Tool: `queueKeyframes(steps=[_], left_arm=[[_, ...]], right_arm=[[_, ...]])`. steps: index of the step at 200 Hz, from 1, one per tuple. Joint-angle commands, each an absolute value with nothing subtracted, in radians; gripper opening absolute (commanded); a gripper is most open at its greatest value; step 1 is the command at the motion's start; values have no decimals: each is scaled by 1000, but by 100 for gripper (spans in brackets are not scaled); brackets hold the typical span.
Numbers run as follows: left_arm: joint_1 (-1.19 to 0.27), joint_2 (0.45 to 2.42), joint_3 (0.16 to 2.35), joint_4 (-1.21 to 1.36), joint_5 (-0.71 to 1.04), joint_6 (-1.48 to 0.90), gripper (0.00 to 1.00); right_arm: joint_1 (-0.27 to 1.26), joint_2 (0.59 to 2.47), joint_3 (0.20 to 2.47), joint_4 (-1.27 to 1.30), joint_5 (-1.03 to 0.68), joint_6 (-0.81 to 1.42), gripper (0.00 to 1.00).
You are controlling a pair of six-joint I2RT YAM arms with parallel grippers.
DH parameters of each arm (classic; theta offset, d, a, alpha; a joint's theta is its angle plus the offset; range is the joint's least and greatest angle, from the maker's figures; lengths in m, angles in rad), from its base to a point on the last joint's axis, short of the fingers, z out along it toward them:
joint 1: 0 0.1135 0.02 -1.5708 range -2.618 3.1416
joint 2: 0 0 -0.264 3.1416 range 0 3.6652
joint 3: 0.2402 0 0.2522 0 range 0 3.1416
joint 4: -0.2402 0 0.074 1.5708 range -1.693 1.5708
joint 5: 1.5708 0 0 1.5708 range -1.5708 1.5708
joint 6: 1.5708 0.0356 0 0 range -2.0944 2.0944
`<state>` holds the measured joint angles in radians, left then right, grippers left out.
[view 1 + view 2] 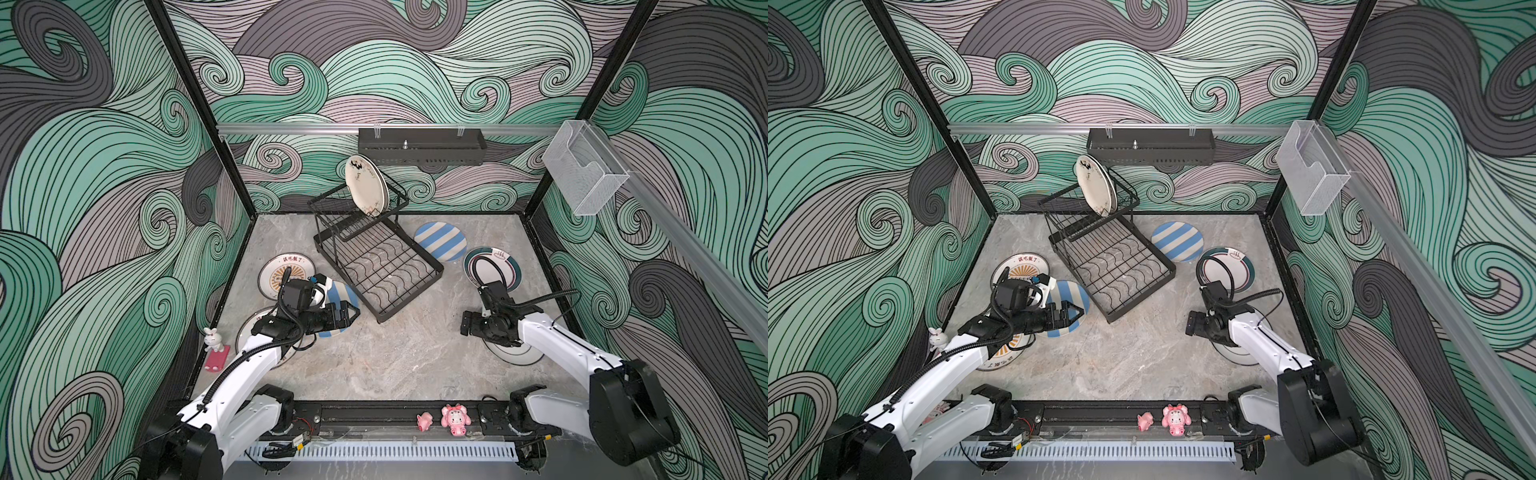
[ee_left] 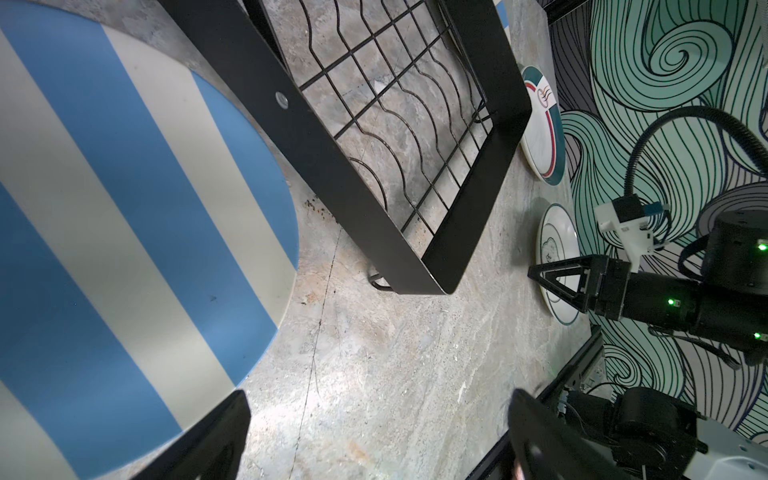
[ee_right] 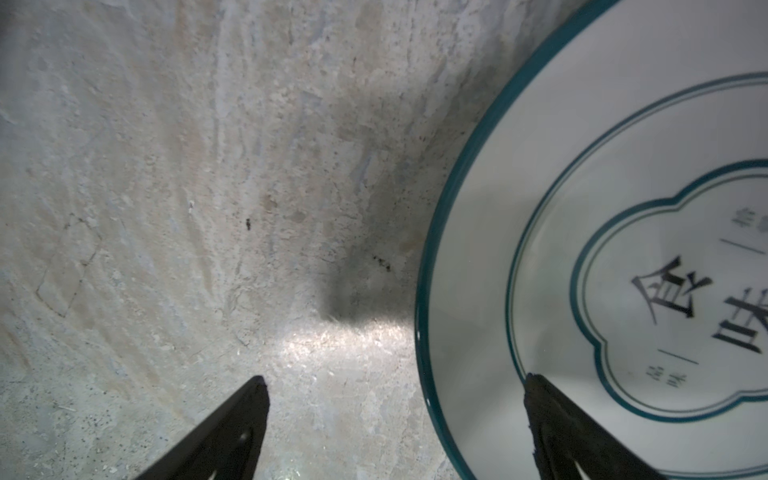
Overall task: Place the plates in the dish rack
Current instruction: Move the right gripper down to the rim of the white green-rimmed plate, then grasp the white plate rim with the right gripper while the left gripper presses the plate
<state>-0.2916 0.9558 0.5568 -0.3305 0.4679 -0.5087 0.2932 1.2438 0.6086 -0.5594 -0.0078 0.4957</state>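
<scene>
**A:** What do the top views give that the wrist views don't?

**B:** The whole layout. The dish rack [image 1: 411, 296] sits angled in the middle of the bench [image 1: 395, 365], with a cream plate [image 1: 365, 185] upright in its raised basket. A far striped plate [image 1: 440, 241] lies flat just beyond the tray.

**A:** And the left wrist view?

**B:** It shows the left tool [image 2: 378, 409] spread wide and empty. One finger is over the near striped plate [image 2: 124, 228], the other over bare stone. That plate's edge runs just beside the tray's black band, with a sliver of bench between them. The same view catches the right tool [image 2: 536, 274] side-on, in front of the teal-rimmed plate [image 2: 557, 232].

**A:** And the right wrist view?

**B:** There you can see that tool's jaws parted, gripping nothing. The teal rim passes between the fingers, one over the white glaze and one over the bench. I can't tell whether either touches. The black characters in the plate's centre show only in this view.

**A:** Where is there room to move?

**B:** At the front middle. Bare bench runs between the two tools up to the tray's near corner. The teal-rimmed plate lies close to the bench's right edge, near the wall.
</scene>
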Motion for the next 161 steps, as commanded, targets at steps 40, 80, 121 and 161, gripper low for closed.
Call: queueKeyframes(steps=[40, 80, 121, 161], left_arm=[[-298, 976, 570, -305, 464, -512, 98], [-298, 968, 557, -309, 453, -514, 99], [-300, 968, 560, -314, 454, -514, 99], [-302, 985, 547, -298, 459, -518, 99]], right_arm=[[297, 1294, 633, -490, -134, 478, 96], [316, 1269, 594, -441, -198, 492, 96], [386, 1272, 553, -324, -268, 541, 95], [519, 1335, 571, -233, -303, 598, 91]])
